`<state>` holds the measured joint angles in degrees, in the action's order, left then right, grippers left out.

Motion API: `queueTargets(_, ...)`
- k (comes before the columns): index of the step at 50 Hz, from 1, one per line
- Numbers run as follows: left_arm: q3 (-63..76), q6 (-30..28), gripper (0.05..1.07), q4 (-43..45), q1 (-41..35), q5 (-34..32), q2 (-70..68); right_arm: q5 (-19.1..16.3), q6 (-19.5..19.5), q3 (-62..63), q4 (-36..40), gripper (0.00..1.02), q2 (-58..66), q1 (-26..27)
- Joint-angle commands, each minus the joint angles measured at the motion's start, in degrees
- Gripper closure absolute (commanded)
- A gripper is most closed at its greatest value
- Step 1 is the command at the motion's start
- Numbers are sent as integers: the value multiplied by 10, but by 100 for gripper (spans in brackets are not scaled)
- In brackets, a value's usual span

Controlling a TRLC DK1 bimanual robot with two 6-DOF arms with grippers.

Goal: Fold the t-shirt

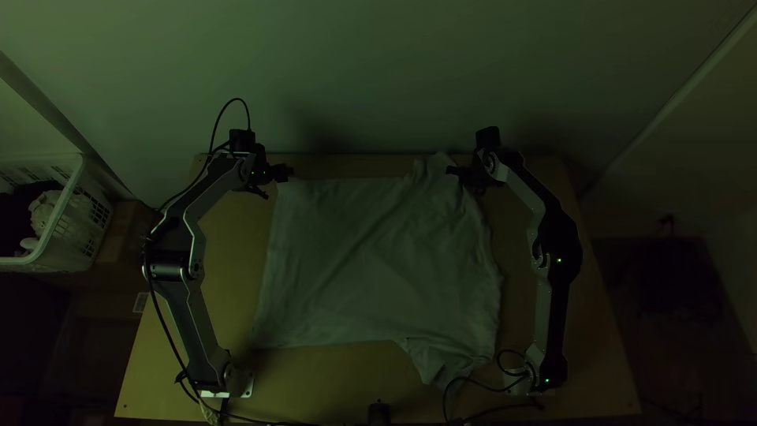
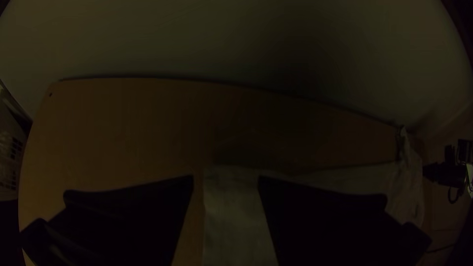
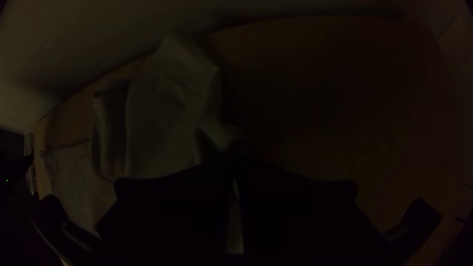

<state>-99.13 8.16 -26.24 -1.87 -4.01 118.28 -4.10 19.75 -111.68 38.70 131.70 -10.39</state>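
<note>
Left gripper point(image 1: 277, 184) spread, right gripper point(image 1: 453, 170) pinching the t-shirt sleeve point(image 1: 434, 180), both arms point(image 1: 187, 296) bow outward.

So I've got this light wooden table point(image 1: 235, 252), and left of it there's a white plastic laundry basket point(image 1: 93, 207) with slotted sides. Inside I can see some dark stuff point(image 1: 17, 213) plus a bunched pale cloth point(image 1: 46, 211). Something brown and boxy point(image 1: 122, 229) sits between basket and table. Past the table's far edge is a plain wall point(image 1: 355, 71). Right of the table there's a dark shape point(image 1: 674, 276) lower down, too dim for me to name.
</note>
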Motion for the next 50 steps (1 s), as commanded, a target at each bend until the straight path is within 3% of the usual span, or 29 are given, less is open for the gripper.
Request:
queueTargets(1, -8, -7, 48, -13, 5, 0, 15, -2, 13, -15, 6, 100, 7, 2)
queueTargets(21, -12, -10, 50, 0, -6, 1, 47, -1, 14, -13, 12, 100, -5, -2)
queueTargets(22, -12, -10, 57, 3, -7, 1, 47, -1, 14, -12, 13, 100, -6, -2)
queueTargets(25, -12, -9, 99, 18, -9, 2, 46, -1, 15, -10, 14, 100, -8, -2)
queueTargets(26, -12, -6, 106, 23, -9, 6, 47, -1, 16, -9, 15, 100, -9, -2)
queueTargets(50, 25, 5, 105, 31, 20, 8, 3, 8, 12, 60, 30, 100, -67, 16)
